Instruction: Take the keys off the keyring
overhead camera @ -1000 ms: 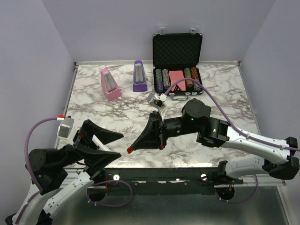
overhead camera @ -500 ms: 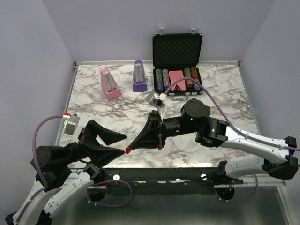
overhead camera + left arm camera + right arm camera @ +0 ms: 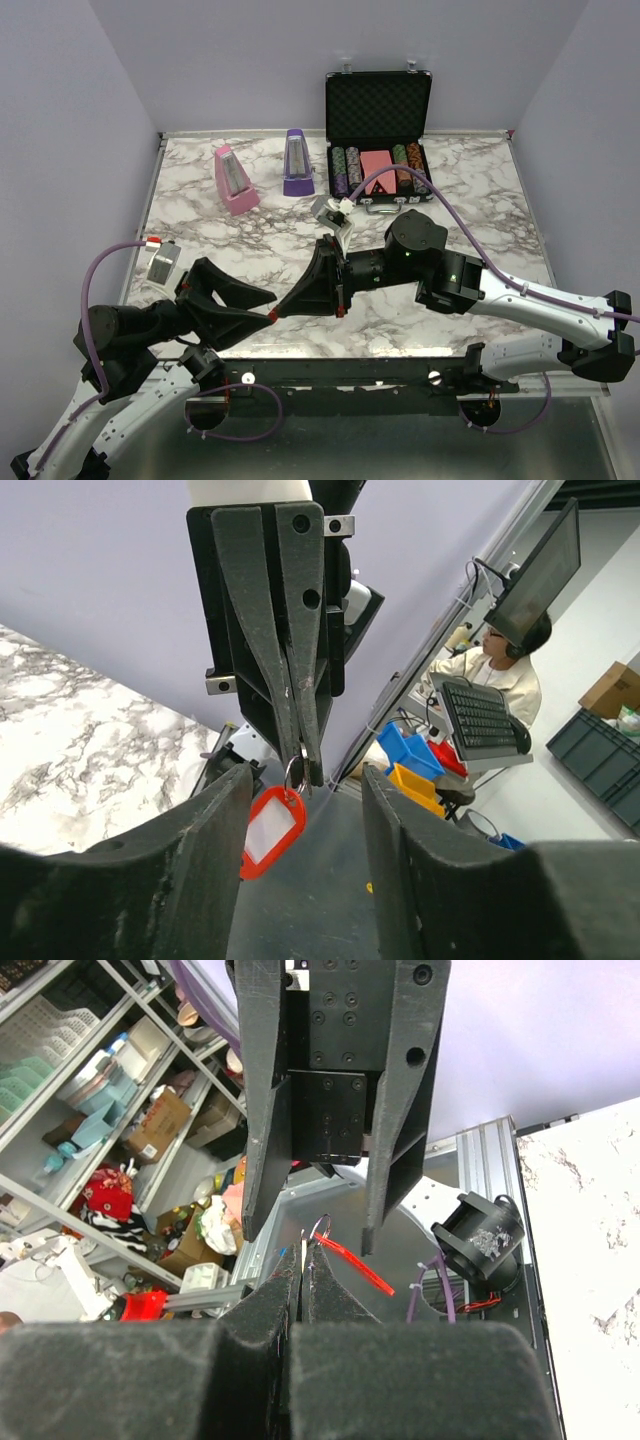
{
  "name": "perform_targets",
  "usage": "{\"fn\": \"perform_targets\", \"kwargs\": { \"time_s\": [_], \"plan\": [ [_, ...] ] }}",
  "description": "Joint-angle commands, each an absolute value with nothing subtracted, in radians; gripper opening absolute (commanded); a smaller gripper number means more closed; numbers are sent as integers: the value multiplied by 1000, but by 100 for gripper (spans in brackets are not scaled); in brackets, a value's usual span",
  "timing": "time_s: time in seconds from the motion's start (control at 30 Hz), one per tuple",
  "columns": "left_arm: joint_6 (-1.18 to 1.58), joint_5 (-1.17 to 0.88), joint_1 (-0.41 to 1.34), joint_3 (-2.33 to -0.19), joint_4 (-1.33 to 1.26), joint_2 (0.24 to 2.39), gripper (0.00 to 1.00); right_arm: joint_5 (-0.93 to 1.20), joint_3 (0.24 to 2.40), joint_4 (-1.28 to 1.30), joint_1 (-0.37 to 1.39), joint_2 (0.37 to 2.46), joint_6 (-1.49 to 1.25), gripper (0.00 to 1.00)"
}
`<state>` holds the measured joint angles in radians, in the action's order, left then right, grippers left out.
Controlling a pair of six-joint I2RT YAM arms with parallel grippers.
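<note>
While the right end effector [image 3: 302, 1265] pinches the keyring [image 3: 272, 830] by its thin metal ring, the left end effector [image 3: 305, 785] stands open just short of the dangling red tag, over the worktop's [image 3: 260, 240] near edge. Light and likely to swing; take the tag's flat faces.

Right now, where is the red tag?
Seen from above, the red tag hangs near the front edge of the table, left of centre, from the right claw, just past the fingertips of the open left claw.
</note>
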<state>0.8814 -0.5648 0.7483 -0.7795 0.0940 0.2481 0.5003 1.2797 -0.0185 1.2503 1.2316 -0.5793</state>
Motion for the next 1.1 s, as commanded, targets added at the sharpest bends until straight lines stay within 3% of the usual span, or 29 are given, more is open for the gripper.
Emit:
{"fn": "perform_targets", "kwargs": {
  "time_s": [0.0, 0.47, 0.67, 0.8, 1.07],
  "plan": [
    [888, -606, 749, -772, 71, 253, 51, 468, 1302, -44, 1258, 1230, -572, 1],
    [896, -620, 749, -775, 71, 255, 36, 449, 1299, -44, 1256, 1224, -571, 1],
    [888, -620, 749, -781, 78, 255, 10, 453, 1293, -44, 1256, 1226, -574, 1],
    [879, -597, 749, -787, 106, 252, 1, 451, 1286, -48, 1258, 1223, -575, 1],
    [851, -584, 749, -811, 170, 255, 0, 454, 1264, -51, 1258, 1215, -583, 1]
  ]
}}
